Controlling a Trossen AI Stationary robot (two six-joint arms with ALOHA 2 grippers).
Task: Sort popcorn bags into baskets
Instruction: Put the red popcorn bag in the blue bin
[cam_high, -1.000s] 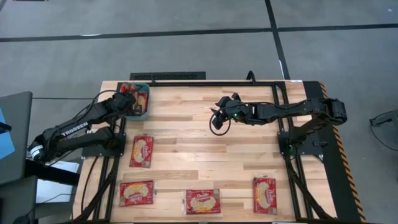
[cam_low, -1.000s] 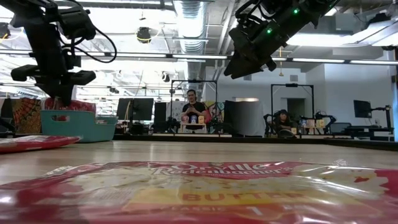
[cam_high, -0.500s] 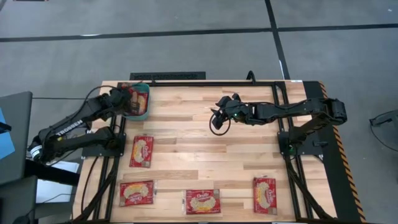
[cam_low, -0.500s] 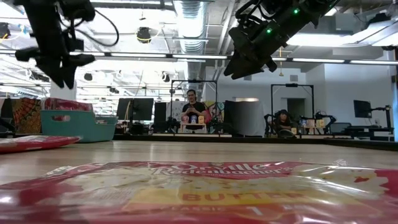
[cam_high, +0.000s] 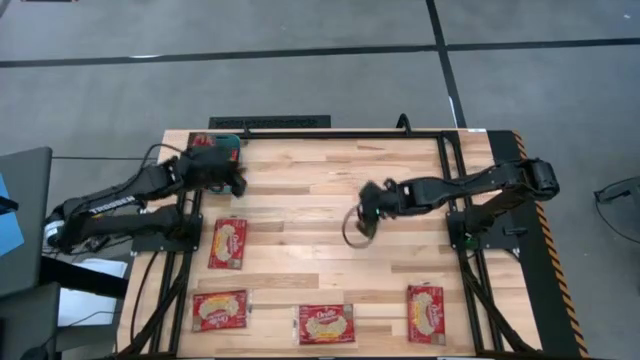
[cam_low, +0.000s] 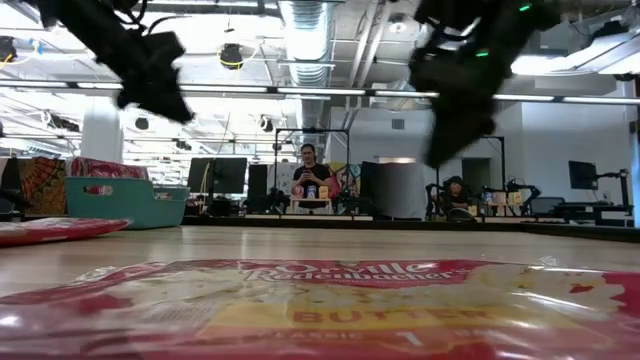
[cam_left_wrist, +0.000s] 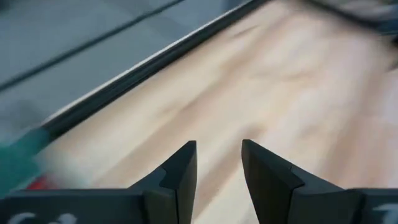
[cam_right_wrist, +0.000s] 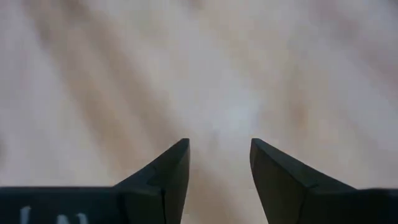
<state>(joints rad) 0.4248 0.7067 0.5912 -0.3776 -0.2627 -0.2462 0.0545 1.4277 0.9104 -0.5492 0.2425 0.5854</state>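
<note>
1. Since the earlier frames the right end effector (cam_high: 362, 222) has swung from the tabletop's far centre toward its middle, and the left end effector (cam_high: 232, 178) has lifted away from the teal basket (cam_high: 228, 143) at the far left corner
2. Left arm stretches from the left edge, its wrist beside the basket; its fingers (cam_left_wrist: 180, 171) stand apart with nothing between them
3. Right arm reaches from the right edge, wrist angled down over bare wood; its fingers (cam_right_wrist: 171, 167) are apart and empty
4. High view shows four popcorn bags (cam_high: 227, 243) lying flat on the tabletop (cam_high: 300, 210) toward the near side; the low view shows red packets standing in the basket (cam_low: 125, 200) and people in the room beyond
</note>
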